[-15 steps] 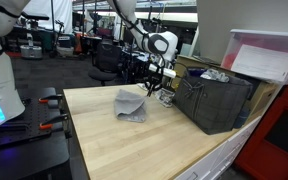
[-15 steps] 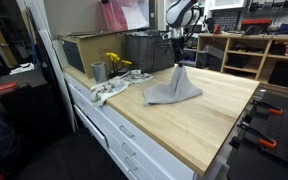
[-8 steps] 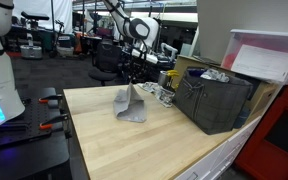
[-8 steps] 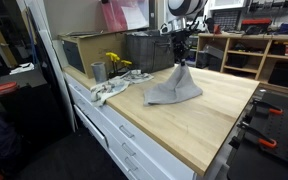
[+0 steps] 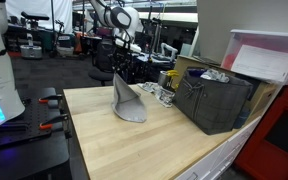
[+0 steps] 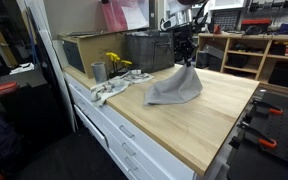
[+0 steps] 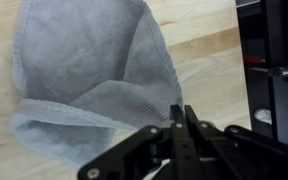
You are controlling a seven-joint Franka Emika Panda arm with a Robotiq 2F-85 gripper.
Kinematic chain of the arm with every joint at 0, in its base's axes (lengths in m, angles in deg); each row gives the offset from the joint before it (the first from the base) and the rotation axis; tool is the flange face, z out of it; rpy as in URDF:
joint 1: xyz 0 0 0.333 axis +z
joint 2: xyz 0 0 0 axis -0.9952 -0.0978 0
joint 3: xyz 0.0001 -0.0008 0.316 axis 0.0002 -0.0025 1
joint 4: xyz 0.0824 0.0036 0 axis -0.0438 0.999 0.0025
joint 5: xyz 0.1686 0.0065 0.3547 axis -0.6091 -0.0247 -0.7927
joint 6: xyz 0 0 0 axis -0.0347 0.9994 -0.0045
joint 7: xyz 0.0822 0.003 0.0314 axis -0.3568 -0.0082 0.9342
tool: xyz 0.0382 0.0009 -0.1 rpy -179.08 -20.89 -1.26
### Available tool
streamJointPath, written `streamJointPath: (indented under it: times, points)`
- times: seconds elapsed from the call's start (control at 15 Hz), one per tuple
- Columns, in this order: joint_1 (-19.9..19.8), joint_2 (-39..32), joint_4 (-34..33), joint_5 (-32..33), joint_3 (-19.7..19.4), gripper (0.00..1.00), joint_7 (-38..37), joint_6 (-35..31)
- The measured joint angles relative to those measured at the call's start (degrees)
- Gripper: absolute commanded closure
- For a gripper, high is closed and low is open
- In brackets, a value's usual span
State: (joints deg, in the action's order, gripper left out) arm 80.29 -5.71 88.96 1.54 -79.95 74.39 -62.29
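Single arm at a wooden table (image 5: 134, 150), shown in both exterior views and in the wrist view. The gripper (image 5: 118, 71) hung above the table's far part, its jaws drawn together and clamped on one corner of a grey cloth (image 5: 129, 103). In an exterior view the cloth (image 6: 174, 88) formed a tent: its pinched corner stood raised under the gripper (image 6: 187, 62), while its broad lower part rested spread on the wood. The wrist view looked down past the closed fingertips of the gripper (image 7: 181, 116) onto the cloth (image 7: 84, 80), whose folds fanned out over the pale boards. A black crate (image 5: 214, 100) stood on the table near the cloth but apart from it, and a metal cup (image 6: 98, 71) and a white rag (image 6: 109, 90) lay well away at the table's edge. As a judgement, the grasp was made and the lift only partial: the cloth was not yet clear of the table.
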Motion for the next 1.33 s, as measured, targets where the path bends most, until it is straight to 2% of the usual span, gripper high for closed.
streamJointPath:
  times: [0.13, 0.2, 0.33, 0.53, 0.87, 0.93, 1.33]
  points:
    - [1.41, 2.39, 2.09, -3.42, 0.02, 0.99, 1.89, -0.51]
    - [2.14, 3.4, 2.85, -5.8, 0.02, 0.73, 2.79, -0.62]
    - [3.72, 5.34, 4.02, -10.64, 0.03, 0.62, 3.98, -0.62]
    - [5.87, 7.99, 5.23, -16.29, -0.05, 0.4, 5.18, -0.62]
    - [7.94, 10.85, 5.68, -20.81, -1.22, 0.03, 7.48, -0.6]
    - [8.1, 11.0, 5.55, -20.92, -1.68, 0.0, 7.46, -0.61]
    - [7.17, 6.95, 1.22, -17.93, -5.61, 0.0, 5.53, -4.02]
